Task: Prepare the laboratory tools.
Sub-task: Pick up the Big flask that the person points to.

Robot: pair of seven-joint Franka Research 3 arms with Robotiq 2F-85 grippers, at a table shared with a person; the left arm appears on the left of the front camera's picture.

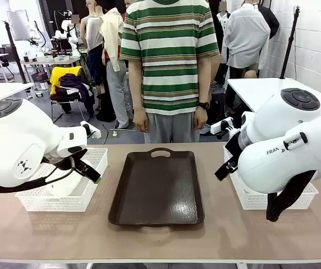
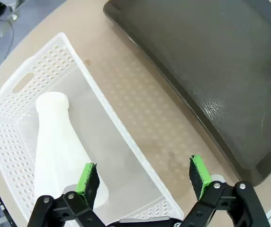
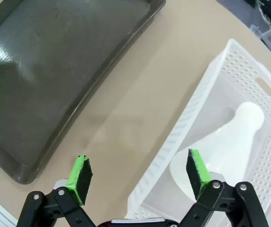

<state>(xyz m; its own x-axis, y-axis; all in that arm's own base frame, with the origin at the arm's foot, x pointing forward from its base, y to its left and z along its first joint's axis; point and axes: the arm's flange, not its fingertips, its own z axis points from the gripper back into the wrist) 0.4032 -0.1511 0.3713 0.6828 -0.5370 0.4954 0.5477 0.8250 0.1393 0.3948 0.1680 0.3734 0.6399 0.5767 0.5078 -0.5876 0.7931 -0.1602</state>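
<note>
Flasks lie one to each basket: the left flask [image 2: 55,142] is on its side in the left basket [image 2: 31,80], neck pointing away from the wrist; the right flask [image 3: 225,146] lies the same way in the right basket [image 3: 249,71]. The tray [image 1: 157,185] sits between the baskets on the table [image 1: 48,230], bare, with nothing set on it. The left gripper [image 2: 142,175] hangs over the near end of its basket, jaws wide apart and holding nothing, one pad above the flask's base; the right gripper [image 3: 138,171] hovers over its basket's rim, jaws likewise spread and empty. The person [image 1: 169,56] stands at the far side, hands down. By my reading the task is at its very start; neither flask is gripped or lifted; both seem bound for the tray, so each pickup and each placing remains.
</note>
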